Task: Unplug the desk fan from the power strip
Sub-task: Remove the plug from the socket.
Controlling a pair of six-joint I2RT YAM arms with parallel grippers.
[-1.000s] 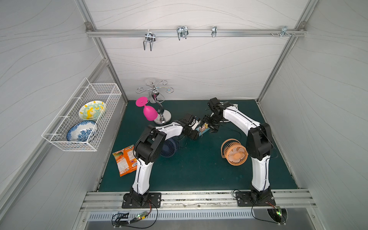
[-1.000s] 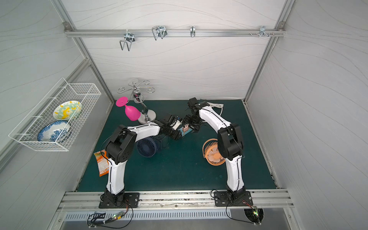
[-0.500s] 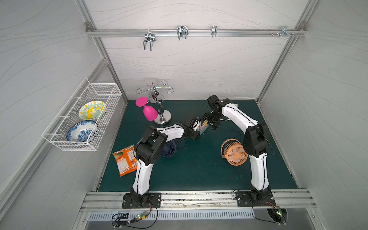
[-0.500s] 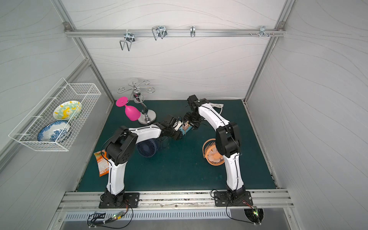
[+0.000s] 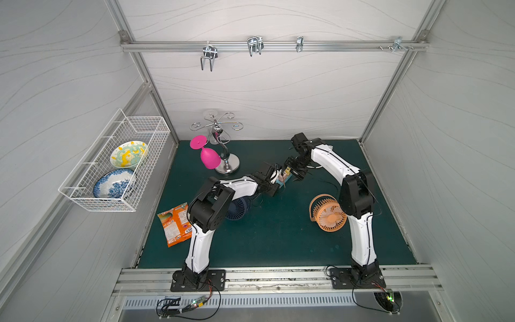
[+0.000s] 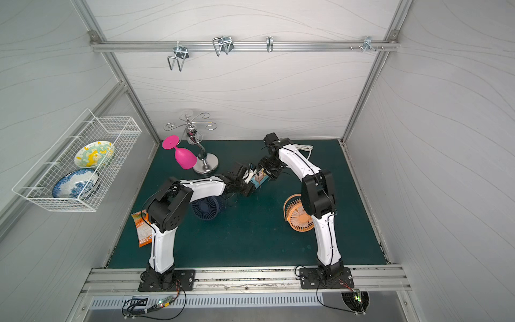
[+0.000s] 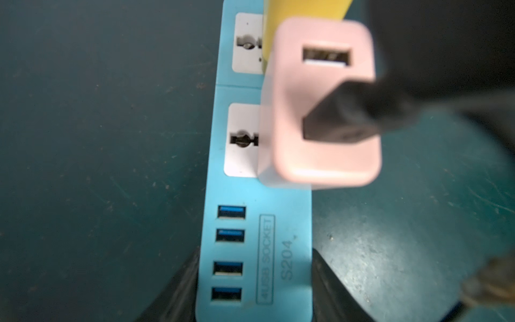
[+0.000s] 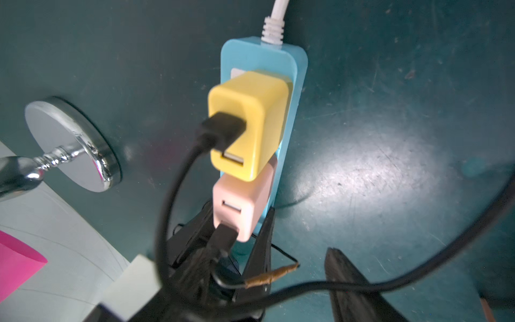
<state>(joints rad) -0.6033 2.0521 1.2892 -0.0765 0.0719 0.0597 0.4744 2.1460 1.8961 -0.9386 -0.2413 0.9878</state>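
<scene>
At the strip's (image 7: 295,217) USB end the left gripper (image 7: 253,253) clamps it; the right gripper (image 5: 296,170), jaws apart, hangs above the yellow plug (image 8: 248,122).

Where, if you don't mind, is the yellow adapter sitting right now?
In the right wrist view, the yellow adapter is plugged into the power strip at its white cord end, directly beside the pink adapter.

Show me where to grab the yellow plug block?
Probably pinch the yellow plug block across its two flat free sides, from above the power strip: it stands upright, its cable leaves the top, and the pink block crowds one end.
</scene>
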